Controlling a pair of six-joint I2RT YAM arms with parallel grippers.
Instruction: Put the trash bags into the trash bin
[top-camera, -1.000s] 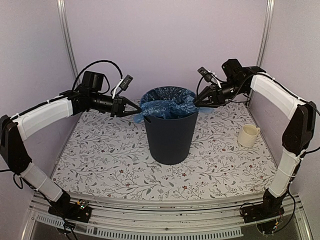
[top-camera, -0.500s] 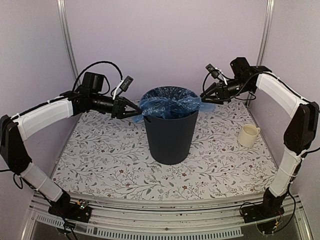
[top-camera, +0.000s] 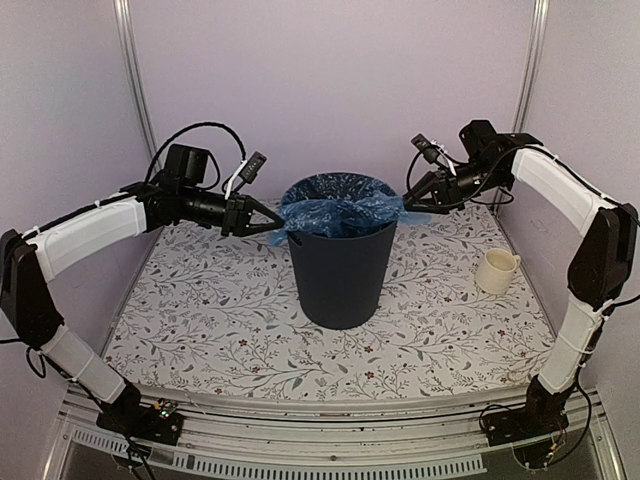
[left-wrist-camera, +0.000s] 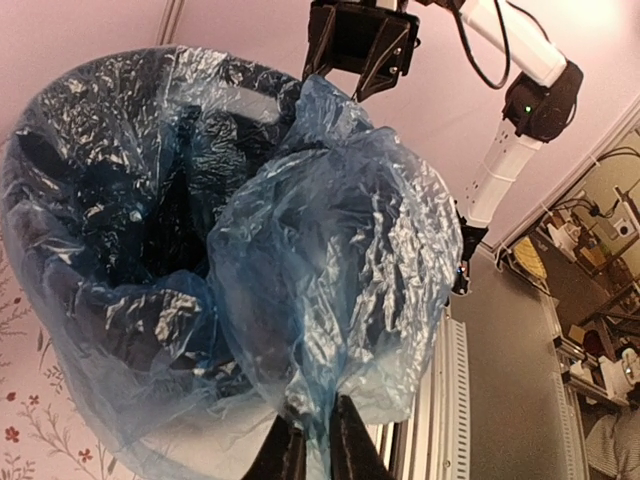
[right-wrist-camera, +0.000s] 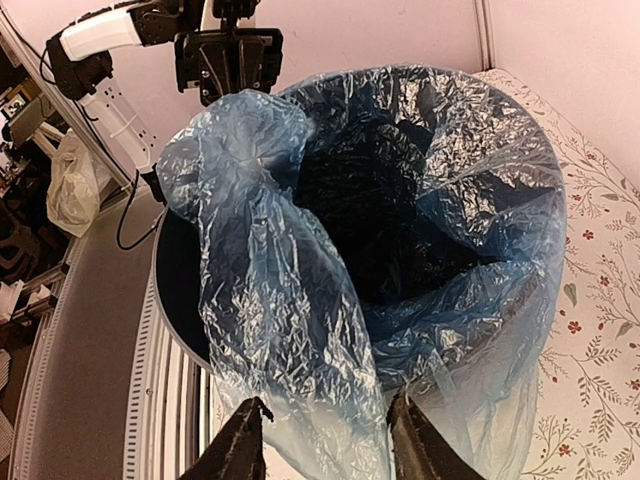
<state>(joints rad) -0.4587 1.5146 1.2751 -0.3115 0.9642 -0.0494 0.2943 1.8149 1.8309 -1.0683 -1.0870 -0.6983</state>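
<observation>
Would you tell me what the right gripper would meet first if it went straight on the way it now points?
The trash bag: its crinkled blue film lies directly ahead, between the fingers of the right gripper. Behind it probably comes the rim of the trash bin.

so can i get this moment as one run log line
left gripper: shut on thin translucent light-blue plastic bag | right gripper: open, astride bag edge | bag: inside tall round dark plastic bin, mouth bunched above rim

We see the left pincer (left-wrist-camera: 318, 445) and right pincer (right-wrist-camera: 320, 440) cut off at the lower edge; beyond them the bag (left-wrist-camera: 330, 250) hides the floor of the bin (top-camera: 340, 275).
</observation>
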